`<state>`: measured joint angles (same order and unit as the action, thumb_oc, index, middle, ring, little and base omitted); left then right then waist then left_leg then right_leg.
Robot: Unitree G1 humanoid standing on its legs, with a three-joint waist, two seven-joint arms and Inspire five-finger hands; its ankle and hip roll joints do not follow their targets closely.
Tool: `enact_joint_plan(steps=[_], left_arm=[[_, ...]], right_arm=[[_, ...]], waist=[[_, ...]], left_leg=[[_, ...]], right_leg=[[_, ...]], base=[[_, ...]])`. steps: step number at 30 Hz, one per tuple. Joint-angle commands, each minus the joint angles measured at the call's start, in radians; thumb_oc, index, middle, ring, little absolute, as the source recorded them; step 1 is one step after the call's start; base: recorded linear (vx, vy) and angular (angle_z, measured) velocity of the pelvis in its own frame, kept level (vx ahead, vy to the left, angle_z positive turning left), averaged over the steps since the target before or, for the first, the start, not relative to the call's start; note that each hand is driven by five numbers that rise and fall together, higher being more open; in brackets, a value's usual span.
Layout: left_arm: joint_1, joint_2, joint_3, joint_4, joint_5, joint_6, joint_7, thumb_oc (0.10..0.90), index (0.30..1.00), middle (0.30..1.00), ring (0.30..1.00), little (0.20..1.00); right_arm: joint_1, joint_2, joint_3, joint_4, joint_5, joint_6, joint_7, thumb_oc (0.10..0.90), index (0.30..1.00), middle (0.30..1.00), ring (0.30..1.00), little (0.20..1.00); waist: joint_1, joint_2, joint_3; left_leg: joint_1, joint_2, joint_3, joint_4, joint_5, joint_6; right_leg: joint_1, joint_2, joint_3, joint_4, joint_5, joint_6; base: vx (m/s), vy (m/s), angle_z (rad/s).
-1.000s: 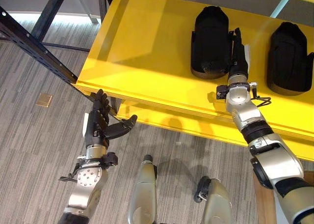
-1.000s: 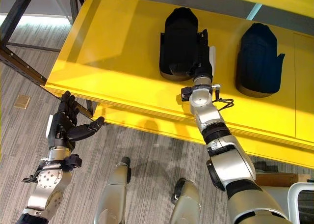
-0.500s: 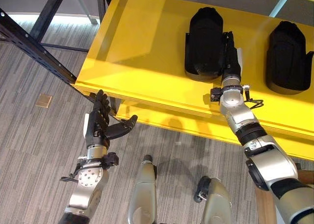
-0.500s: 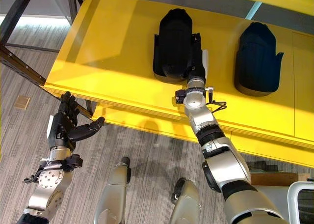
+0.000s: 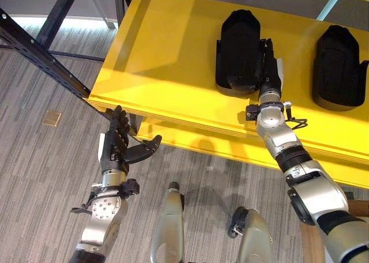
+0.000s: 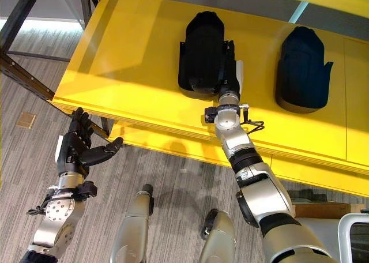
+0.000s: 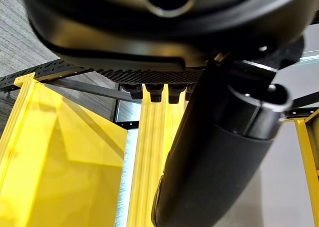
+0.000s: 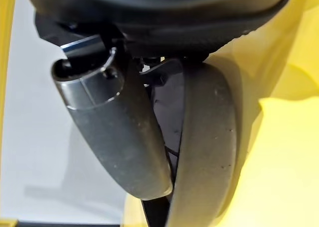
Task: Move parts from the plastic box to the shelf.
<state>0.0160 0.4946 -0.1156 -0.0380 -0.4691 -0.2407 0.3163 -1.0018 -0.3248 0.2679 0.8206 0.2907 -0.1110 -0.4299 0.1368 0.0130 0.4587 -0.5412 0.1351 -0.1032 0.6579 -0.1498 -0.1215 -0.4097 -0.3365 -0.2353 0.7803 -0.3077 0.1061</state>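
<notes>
Two black moulded parts stand on the yellow shelf (image 5: 167, 55). My right hand (image 5: 270, 67) lies with straight fingers flat against the right side of the left part (image 5: 237, 49), touching it, thumb reaching over into it. In the right wrist view the thumb (image 8: 114, 132) sits beside the part's rounded dark wall (image 8: 204, 152). The other part (image 5: 339, 67) stands apart, farther right. My left hand (image 5: 118, 145) hangs open below the shelf's front edge, fingers straight, thumb out, holding nothing.
A dark perforated rack post (image 5: 40, 52) slants along the shelf's left side. A lower yellow shelf edge (image 5: 219, 145) runs under the front lip. A small brass plate (image 5: 52, 117) sits in the carpet. A pale box corner (image 6: 353, 234) shows at lower right.
My right hand has slid to the left along the shelf, and the left black part has shifted left with it. The left hand has stayed still.
</notes>
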Motion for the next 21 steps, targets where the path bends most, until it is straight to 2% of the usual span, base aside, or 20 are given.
enact_joint_plan(steps=[1, 10, 21], left_arm=[[-0.038, 0.029, 0.01, -0.084, -0.017, -0.113, 0.008, 0.9, 1.0, 1.0, 1.0, 1.0], [-0.039, 0.027, 0.002, -0.08, -0.02, -0.114, 0.021, 0.9, 1.0, 1.0, 1.0, 1.0], [-0.044, 0.031, -0.001, -0.081, -0.013, -0.116, 0.03, 0.9, 1.0, 1.0, 1.0, 1.0]], right_arm=[[-0.039, -0.02, -0.062, -0.086, 0.033, -0.116, -0.043, 0.9, 1.0, 1.0, 1.0, 1.0], [-0.028, 0.005, -0.131, -0.108, 0.074, -0.151, -0.114, 0.9, 1.0, 1.0, 1.0, 1.0], [-0.03, 0.031, -0.144, -0.138, 0.07, -0.163, -0.137, 0.9, 1.0, 1.0, 1.0, 1.0]], waist=[[0.003, 0.023, -0.058], [0.002, 0.03, -0.061], [0.005, 0.036, -0.07]], left_leg=[[0.012, 0.057, 0.021, 0.017, -0.032, 0.047], [0.003, 0.055, 0.02, 0.026, -0.035, 0.05], [-0.003, 0.051, 0.018, 0.03, -0.038, 0.052]], right_leg=[[0.003, 0.02, 0.051, -0.003, 0.078, -0.02], [-0.002, 0.02, 0.052, 0.001, 0.075, -0.02], [-0.003, 0.02, 0.051, -0.001, 0.076, -0.019]], base=[[0.0, 0.0, 0.0], [0.0, 0.0, 0.0], [0.0, 0.0, 0.0]])
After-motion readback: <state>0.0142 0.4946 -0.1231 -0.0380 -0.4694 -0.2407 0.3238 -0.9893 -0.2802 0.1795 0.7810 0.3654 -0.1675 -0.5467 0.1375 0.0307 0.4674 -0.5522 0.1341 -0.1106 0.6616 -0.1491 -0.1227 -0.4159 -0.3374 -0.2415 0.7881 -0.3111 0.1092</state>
